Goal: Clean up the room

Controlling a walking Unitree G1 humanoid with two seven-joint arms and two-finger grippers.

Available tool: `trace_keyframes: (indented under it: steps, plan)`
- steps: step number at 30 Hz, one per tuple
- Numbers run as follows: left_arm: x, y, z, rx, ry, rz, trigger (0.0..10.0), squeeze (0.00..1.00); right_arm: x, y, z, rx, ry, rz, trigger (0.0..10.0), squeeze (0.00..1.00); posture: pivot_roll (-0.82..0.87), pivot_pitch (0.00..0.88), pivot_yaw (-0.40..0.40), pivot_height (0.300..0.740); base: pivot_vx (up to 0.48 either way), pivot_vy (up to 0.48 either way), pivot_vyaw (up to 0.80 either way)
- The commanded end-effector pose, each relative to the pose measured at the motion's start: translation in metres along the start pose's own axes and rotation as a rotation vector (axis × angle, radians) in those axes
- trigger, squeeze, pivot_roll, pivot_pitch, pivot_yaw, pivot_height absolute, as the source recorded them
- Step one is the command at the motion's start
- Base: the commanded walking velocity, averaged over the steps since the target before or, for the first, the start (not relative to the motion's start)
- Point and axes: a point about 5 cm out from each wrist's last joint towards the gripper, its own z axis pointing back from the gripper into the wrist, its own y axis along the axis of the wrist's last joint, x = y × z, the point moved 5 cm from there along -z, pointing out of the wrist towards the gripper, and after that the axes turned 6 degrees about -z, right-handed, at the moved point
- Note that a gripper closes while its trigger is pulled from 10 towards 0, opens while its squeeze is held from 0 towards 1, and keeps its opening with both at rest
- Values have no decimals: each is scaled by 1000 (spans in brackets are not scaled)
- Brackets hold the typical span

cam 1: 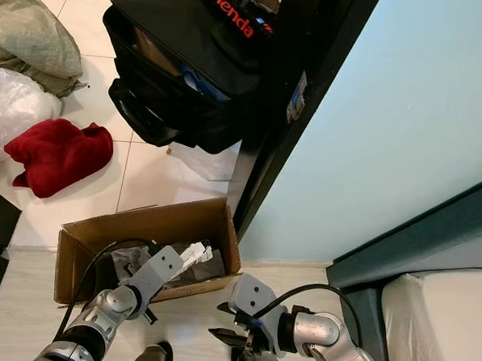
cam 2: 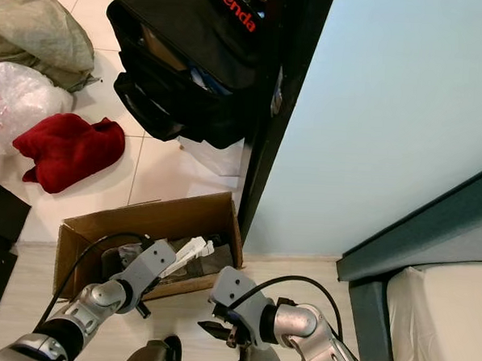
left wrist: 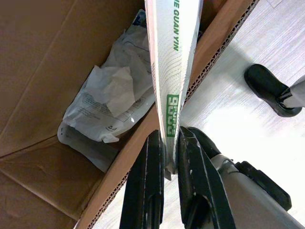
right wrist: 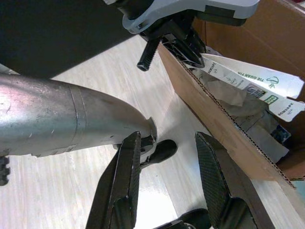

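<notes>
Left gripper [left wrist: 167,162]: my fingers are clamped flat on a white packet [left wrist: 172,71] with green print, its far end hanging over the cardboard box [cam 1: 84,241].
Right gripper [right wrist: 167,176]: fingers apart, holding nothing, low over the pale wood floor [cam 1: 193,315] just beside the box.
Step in hand: dropping the packet in. I judge it best to push further past the corrugated rim (the packet straddles that edge), then let go.
Inside the box: crinkled grey plastic wrapper [left wrist: 102,109], soft and creased.
Left to tidy: a red cloth [cam 1: 60,155], fuzzy and heaped, on the tiles, well away from the box.
</notes>
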Motion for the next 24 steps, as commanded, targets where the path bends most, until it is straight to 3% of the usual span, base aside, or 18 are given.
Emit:
trace_keyframes:
  steps: [1, 2, 3, 4, 5, 9, 10, 11, 12, 13, 14, 15, 24]
  plan:
    - [12, -19, 3, -58, -36, 8, 10000, 0, -8, -11, 2, -24, 21, -32, 10000, 0, -128, 417, -74, 740, 0, 0, 0]
    - [12, -19, 3, -58, -41, 16, 10000, 0, -8, -11, 2, -25, 22, -32, 10000, 0, -128, 417, -74, 740, 0, 0, 0]
    - [13, -19, 3, -56, -47, 23, 10000, 651, -8, -11, 2, -26, 22, -31, 10000, 0, -128, 417, -74, 740, 0, 0, 0]
    - [13, -19, 3, -56, -47, 23, 10000, 651, -8, -11, 2, -26, 22, -31, 10000, 0, -128, 417, -74, 740, 0, 0, 0]
    - [14, -18, 3, -54, -52, 27, 10000, 1000, -8, -11, 2, -26, 22, -30, 10000, 0, -128, 418, -75, 740, 0, 0, 0]
    - [14, -18, 3, -54, -55, 24, 10000, 1000, -8, -11, 2, -26, 24, -28, 10000, 0, -126, 418, -75, 740, 0, 0, 0]
    - [14, -18, 3, -55, -56, 21, 10000, 898, -8, -11, 1, -26, 25, -28, 10000, 0, -126, 417, -75, 740, 0, 0, 0]
    - [14, -18, 3, -55, -56, 21, 10000, 898, -8, -11, 1, -26, 25, -28, 10000, 0, -126, 417, -75, 740, 0, 0, 0]
    - [14, -19, 3, -56, -57, 18, 10000, 604, -8, -11, 1, -25, 27, -27, 10000, 0, -126, 417, -75, 740, 0, 0, 0]
    - [14, -19, 3, -57, -57, 16, 10000, 114, -8, -10, 1, -24, 28, -27, 10000, 0, -126, 416, -75, 740, 0, 0, 0]
    - [14, -19, 3, -57, -57, 16, 10000, 114, -8, -10, 1, -24, 28, -27, 10000, 0, -126, 416, -75, 740, 0, 0, 0]
    - [14, -19, 3, -58, -56, 15, 10000, 0, -8, -10, 1, -24, 29, -26, 10000, 0, -126, 414, -74, 740, 0, 0, 0]
    - [6, -16, 4, -40, -5, 41, 10000, 0, -4, -11, 1, -22, 10, -23, 10000, 0, -109, 379, -59, 740, 0, 0, 0]
